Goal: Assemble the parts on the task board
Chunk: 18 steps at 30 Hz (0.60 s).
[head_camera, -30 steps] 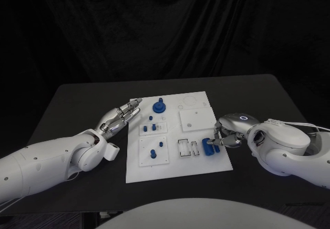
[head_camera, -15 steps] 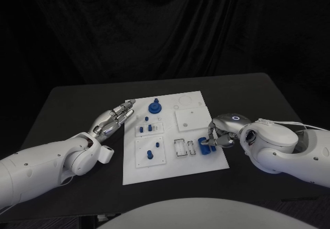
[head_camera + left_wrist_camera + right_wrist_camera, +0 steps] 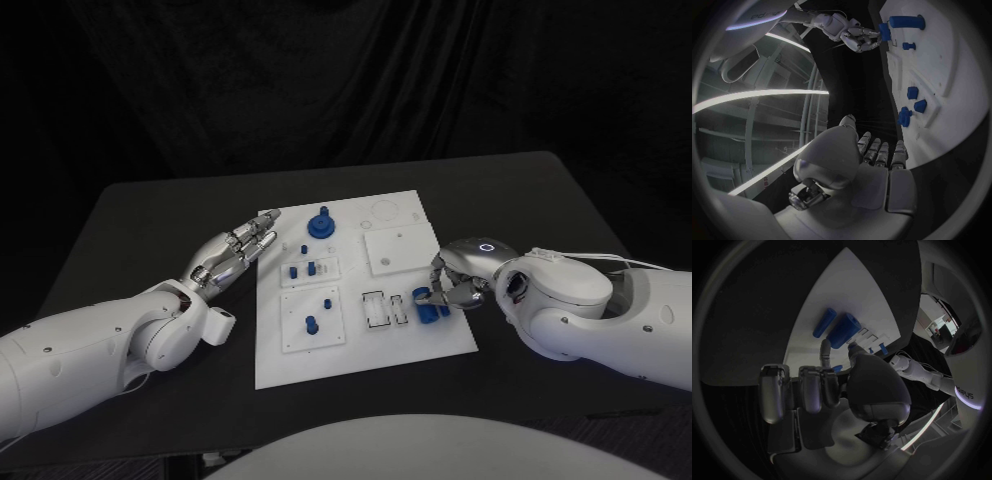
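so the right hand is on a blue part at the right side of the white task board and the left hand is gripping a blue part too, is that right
Not quite. The left hand grips nothing: the head view shows it open, fingers stretched out beside the task board's left edge. The right hand is indeed on a blue part at the board's right side.

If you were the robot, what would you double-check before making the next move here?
1. Right robot hand is at the blue part near the task board's right edge: ok.
2. Firm hold on that part: cannot tell; the fingers hide the contact.
3. Part lined up with its slot: cannot tell.
4. Left robot hand is off the board, fingers extended, holding nothing: ok.
5. Blue knob at the board's far end stands upright, out of the way: ok.
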Motion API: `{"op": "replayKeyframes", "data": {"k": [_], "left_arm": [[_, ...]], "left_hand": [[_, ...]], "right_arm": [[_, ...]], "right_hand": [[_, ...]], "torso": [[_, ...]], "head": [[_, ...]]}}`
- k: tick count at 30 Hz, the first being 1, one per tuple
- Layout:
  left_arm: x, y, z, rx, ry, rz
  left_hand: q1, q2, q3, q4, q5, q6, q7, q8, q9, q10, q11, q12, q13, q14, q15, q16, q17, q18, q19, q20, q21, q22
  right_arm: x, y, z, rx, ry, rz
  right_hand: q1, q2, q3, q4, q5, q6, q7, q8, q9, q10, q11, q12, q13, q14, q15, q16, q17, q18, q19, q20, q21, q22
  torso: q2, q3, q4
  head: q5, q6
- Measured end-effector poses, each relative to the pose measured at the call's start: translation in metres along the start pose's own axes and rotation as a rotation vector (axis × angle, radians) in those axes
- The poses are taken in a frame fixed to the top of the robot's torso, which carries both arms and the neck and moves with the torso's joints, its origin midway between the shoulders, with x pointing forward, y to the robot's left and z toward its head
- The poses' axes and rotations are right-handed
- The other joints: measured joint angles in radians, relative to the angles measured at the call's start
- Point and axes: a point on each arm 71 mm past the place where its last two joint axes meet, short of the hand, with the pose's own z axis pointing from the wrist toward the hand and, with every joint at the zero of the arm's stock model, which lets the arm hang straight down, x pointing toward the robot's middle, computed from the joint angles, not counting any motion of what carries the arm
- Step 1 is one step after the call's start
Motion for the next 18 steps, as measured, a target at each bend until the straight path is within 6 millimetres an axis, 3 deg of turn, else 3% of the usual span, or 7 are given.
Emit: {"op": "replayKeyframes", "data": {"k": [18], "left_arm": [[0.001, 0.004, -0.002, -0.007, 0.003, -0.006]], "left_hand": [[0.01, -0.001, 0.007, -0.004, 0.005, 0.0, 0.0, 0.0, 0.0, 0.003, 0.003, 0.0, 0.0, 0.0, 0.0, 0.0, 0.0, 0.0, 0.0, 0.0, 0.0, 0.0]], "right_arm": [[0.013, 0.007, 0.006, -0.011, 0.034, -0.001]], "right_hand": [[-0.024, 0.017, 0.003, 0.003, 0.0, 0.004, -0.003, -0.009, 0.007, 0.0, 0.0, 0.0, 0.0, 0.004, -0.004, 0.0, 0.0, 0.0, 0.0, 0.0, 0.0, 0.0]], "torso": [[0.001, -0.0003, 0.0004]], "head": [[0.002, 0.0]]}}
